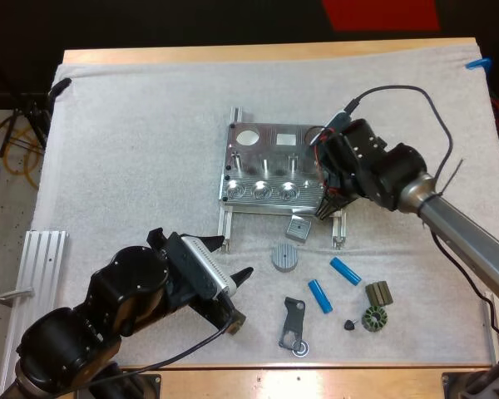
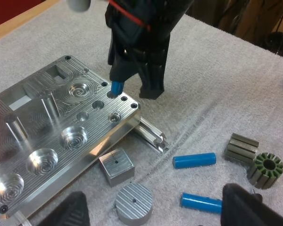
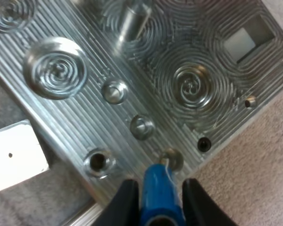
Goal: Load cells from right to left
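Note:
The metal fixture lies mid-mat. At its right front corner my right gripper is shut on a blue cylinder, held upright with its lower end at a small corner hole. From the left wrist view the same blue cylinder touches the rim of the hole in the fixture. My left gripper hovers open over the mat in front of the fixture, its fingers wide apart. Two loose blue cylinders lie on the mat.
A grey round disc and a small square block sit just in front of the fixture. A dark bracket, a green-cored stator and a ribbed block lie near the front edge. An aluminium rail rests at the left.

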